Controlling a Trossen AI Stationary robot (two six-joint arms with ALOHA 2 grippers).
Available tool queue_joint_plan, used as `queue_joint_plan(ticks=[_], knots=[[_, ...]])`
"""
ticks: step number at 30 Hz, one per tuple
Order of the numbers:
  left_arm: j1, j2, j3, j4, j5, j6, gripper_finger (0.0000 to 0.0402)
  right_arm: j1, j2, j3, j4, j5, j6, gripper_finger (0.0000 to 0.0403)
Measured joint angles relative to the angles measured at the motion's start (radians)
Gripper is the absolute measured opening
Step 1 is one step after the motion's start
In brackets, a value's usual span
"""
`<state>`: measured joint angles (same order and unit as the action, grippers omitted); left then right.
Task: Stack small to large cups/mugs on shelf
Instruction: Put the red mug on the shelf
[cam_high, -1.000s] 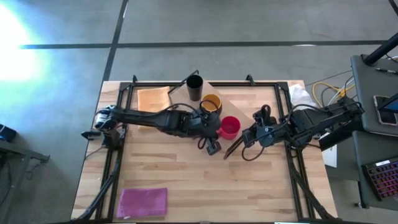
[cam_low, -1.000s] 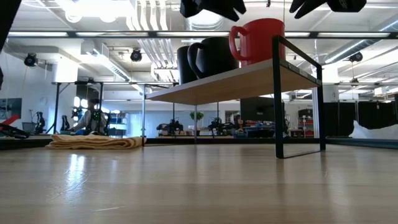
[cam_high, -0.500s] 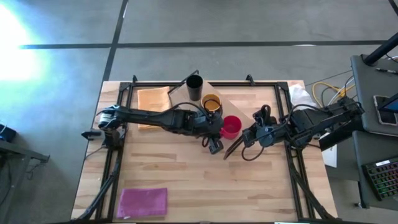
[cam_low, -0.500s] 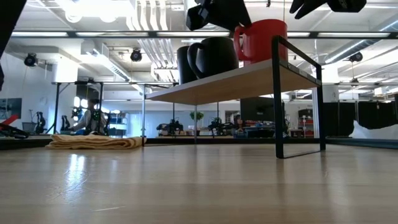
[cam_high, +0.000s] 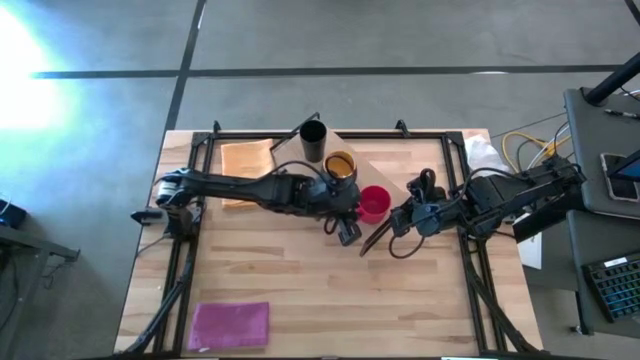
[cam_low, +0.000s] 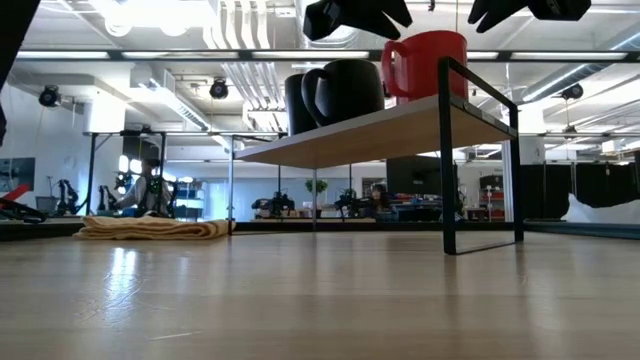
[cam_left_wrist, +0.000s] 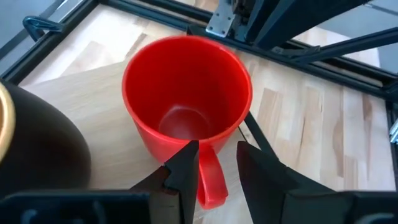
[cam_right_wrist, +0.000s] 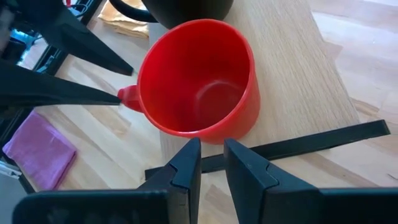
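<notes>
Three vessels stand in a row on the light-wood shelf: a black cup, a dark mug with a yellow inside and a red mug nearest the shelf's dark end frame. My left gripper is open above the shelf, its fingers on either side of the red mug's handle. My right gripper hovers open a little way on the red mug's other side, touching nothing. My left gripper comes slanting down from the table's left, astride the red mug's handle. One finger lies against the handle's side. A gap shows between the handle and the other finger. The mug stands upright on the shelf.
An orange-tan cloth lies at the table's far left beside the shelf's far end. A purple mat lies near the front left edge. Cables and a desk stand beyond the table's right edge.
My left gripper has gone a little toward the table's right. The red mug has slid along the shelf with it, away from the dark mug and toward the end frame, still upright.
</notes>
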<state>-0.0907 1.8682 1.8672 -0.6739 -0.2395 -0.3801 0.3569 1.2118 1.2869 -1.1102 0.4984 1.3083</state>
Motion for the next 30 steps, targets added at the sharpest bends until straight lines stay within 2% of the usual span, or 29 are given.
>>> queue_joint_plan(ticks=[8,17,23,30], knots=[[-0.006,-0.056,-0.003,-0.011,-0.007,-0.001,0.0095,0.001,0.0,0.0,-0.003,-0.026,0.027,0.0063],[-0.013,-0.163,-0.034,-0.155,-0.162,-0.008,0.0095,0.001,0.047,-0.001,-0.008,-0.062,0.033,0.0063],[-0.015,-0.199,-0.043,-0.231,-0.189,-0.059,0.0095,-0.003,0.095,-0.001,-0.017,-0.064,0.034,0.0063],[-0.029,-0.227,-0.042,-0.244,-0.192,-0.06,0.0095,-0.02,0.109,-0.001,-0.011,-0.057,0.03,0.0063]])
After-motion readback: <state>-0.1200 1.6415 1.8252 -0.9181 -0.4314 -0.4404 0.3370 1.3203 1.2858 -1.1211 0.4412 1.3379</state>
